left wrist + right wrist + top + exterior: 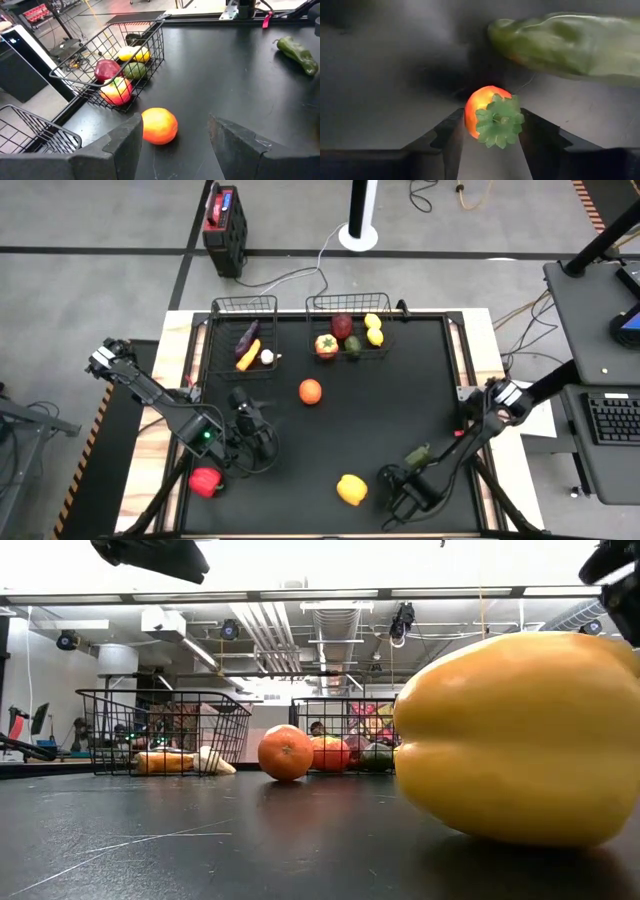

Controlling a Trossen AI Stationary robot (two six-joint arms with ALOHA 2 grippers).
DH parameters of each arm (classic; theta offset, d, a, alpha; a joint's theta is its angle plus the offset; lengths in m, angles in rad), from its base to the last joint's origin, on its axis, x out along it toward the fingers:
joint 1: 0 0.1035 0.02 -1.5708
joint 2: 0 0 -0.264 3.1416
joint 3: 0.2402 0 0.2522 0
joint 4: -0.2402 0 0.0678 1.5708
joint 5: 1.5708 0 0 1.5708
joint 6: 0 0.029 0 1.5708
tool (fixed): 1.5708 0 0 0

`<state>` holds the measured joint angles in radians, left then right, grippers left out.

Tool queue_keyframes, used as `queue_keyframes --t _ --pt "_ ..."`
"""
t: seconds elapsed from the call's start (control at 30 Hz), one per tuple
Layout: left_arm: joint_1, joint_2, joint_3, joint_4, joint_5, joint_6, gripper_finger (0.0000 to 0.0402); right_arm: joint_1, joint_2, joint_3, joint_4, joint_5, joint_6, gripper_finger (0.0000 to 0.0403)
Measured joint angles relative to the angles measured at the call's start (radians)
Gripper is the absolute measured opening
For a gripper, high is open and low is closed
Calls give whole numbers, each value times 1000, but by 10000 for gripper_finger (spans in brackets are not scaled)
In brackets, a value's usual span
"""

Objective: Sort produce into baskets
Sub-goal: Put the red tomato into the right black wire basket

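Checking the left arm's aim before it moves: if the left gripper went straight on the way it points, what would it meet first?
Most likely the orange, lying on the mat just ahead of the open left gripper and left of centre between its fingers. The wider basket sits beyond it.

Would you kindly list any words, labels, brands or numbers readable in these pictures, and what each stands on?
None can be read.
Red case on the floor beyond the table: any markings are too small to read.
Keyboard on the side desk: keys too small to read.
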<state>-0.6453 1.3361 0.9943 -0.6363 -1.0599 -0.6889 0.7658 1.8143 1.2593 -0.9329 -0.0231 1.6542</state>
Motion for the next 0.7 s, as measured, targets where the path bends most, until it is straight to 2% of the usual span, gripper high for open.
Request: queue_keyframes --t 0.1,0.2,0.37,0.47,0.6,0.7 --pt "0 0 0 10 0 0 206 0 -16 20 1 6 -32 155" --pt "0 0 0 18 0 0 206 0 -39 39 2 64 -58 149" --pt "0 8 0 48 -13 7 206 -5 -102 44 35 222 -105 150" --pt "-2 36 0 106 -71 50 206 -23 -138 45 71 347 -178 151" --pt "-2 97 1 251 -125 217 206 -66 -171 45 194 493 -365 149" --pt "-4 158 1 409 -120 417 206 -113 -179 45 338 530 -550 149"
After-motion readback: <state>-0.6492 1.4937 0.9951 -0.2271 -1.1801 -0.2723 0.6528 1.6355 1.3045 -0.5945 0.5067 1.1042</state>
